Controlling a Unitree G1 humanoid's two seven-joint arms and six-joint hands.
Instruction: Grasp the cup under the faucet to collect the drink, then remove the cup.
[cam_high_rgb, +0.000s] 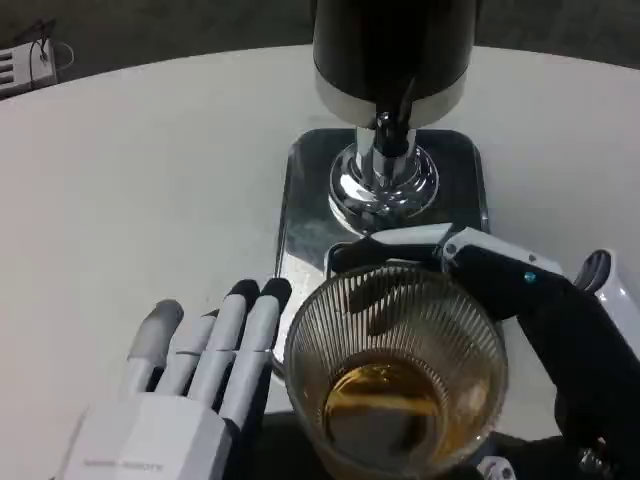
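Note:
A ribbed clear glass cup (395, 365) with amber drink in its bottom sits low in the middle of the head view, in front of the dispenser. My right hand (520, 320) grips it, with a white and black finger curved around its far rim and the black palm against its right side. The black dispenser (392, 50) with a chrome faucet (388, 135) stands on a shiny metal tray (300, 200) beyond the cup. My left hand (195, 385) is held above the table just left of the cup, fingers extended and holding nothing.
The white round table (150, 180) spreads to the left and far right. A small white object with wires (30, 60) lies at the table's far left edge. The dark floor shows beyond the table's rim.

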